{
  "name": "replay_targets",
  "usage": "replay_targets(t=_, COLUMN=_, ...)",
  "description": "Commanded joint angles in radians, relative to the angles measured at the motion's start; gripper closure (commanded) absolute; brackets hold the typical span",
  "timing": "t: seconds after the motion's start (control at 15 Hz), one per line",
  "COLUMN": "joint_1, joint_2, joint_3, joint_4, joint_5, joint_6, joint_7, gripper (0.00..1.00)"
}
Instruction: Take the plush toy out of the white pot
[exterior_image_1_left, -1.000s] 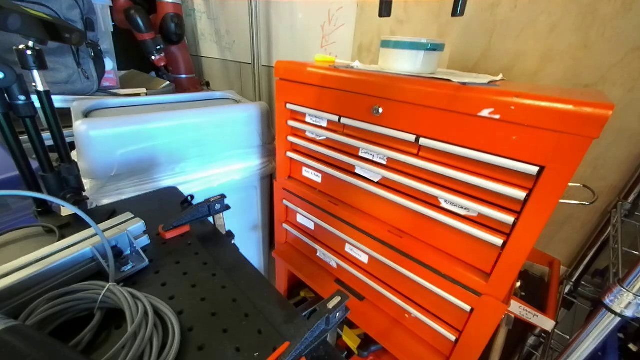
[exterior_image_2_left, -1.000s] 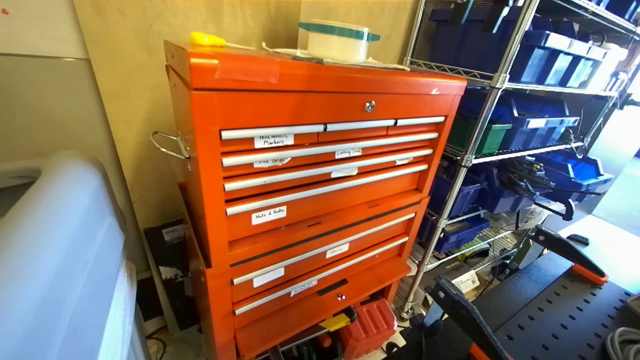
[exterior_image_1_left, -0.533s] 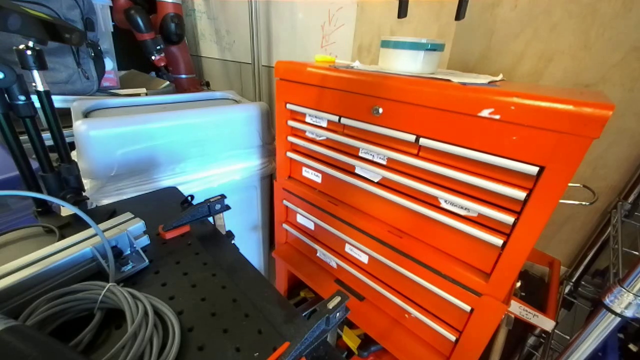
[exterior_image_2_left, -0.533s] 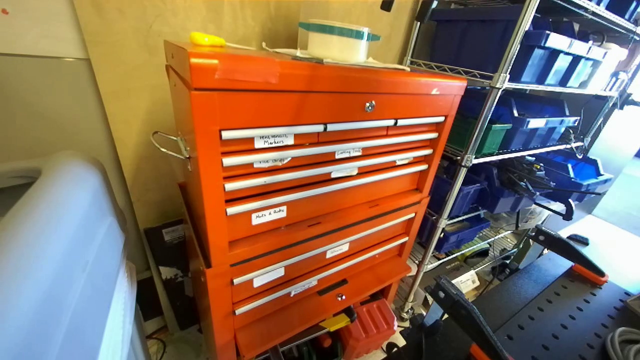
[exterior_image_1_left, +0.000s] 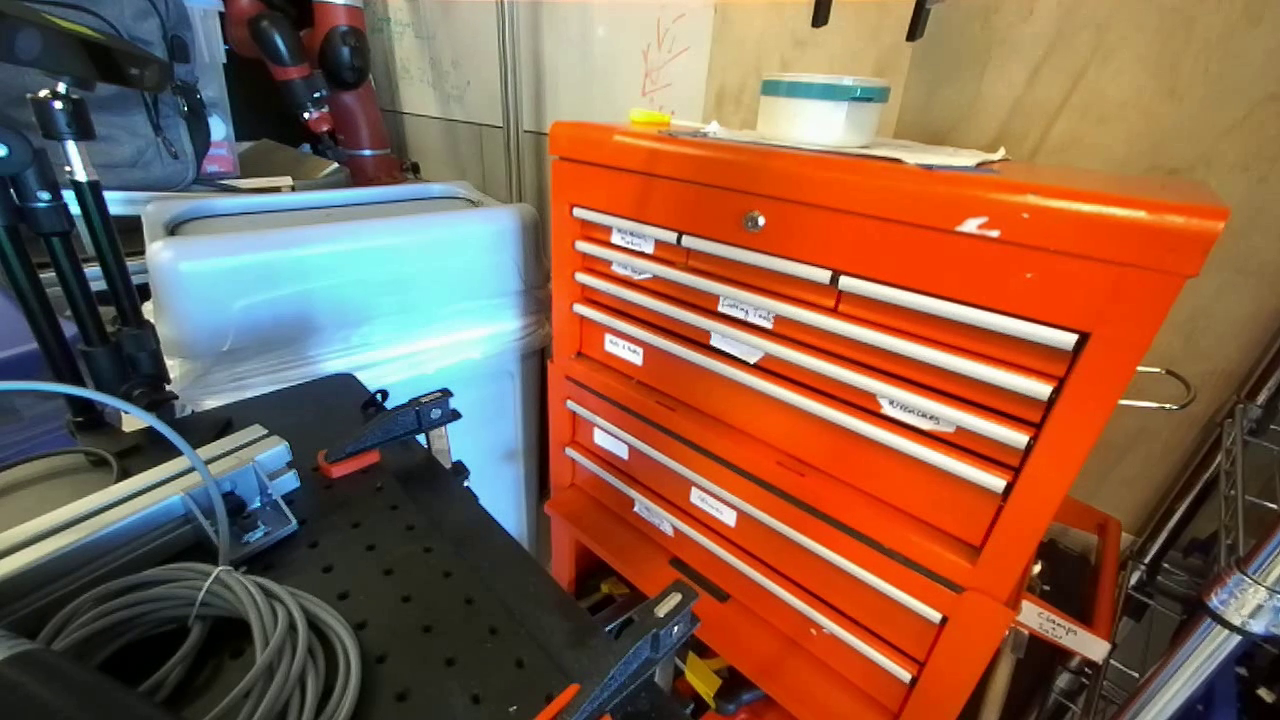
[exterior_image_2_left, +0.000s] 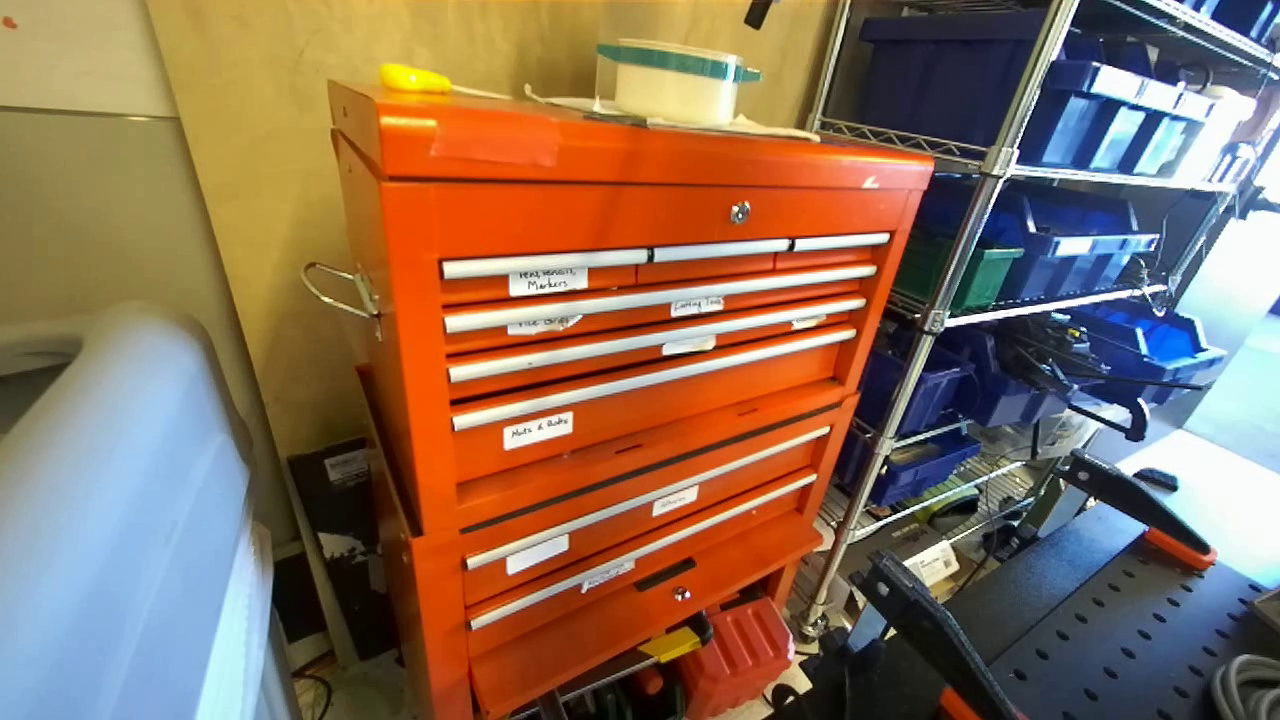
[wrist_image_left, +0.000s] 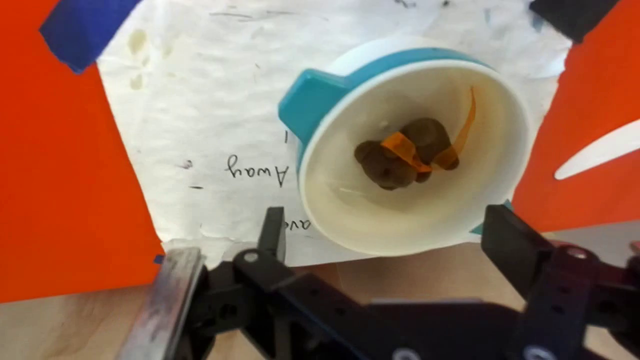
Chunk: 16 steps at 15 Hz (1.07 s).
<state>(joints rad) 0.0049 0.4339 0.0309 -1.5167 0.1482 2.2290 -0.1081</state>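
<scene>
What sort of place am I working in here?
Probably a workshop or robotics lab: there's an orange tool chest with labels on it, blue bins on a wire rack, and a red robot arm behind.

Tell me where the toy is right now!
In the wrist view, the toy lies inside the pot, right of the picture's middle, with an orange ribbon across it.
</scene>
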Motion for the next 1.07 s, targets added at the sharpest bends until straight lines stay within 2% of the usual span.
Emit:
replay_targets(t=0.0, joint_1=-0.015, joint_2=0.087, joint_3=0.041, joint_4=0.165, joint_5=0.056, joint_6=-0.083, joint_7=0.002, gripper=0.0)
replay_targets(t=0.47, joint_1=0.0, joint_2=0.181, joint_3=0.048, joint_4=0.307, joint_5=0.042, joint_6=-0.188, joint_7=0.031, gripper=0.0)
replay_targets(t=1.0, joint_1=0.008, joint_2=0.222, joint_3=0.043, joint_4=0.348, joint_5=0.031, joint_6=-0.271, joint_7=0.065, gripper=0.0)
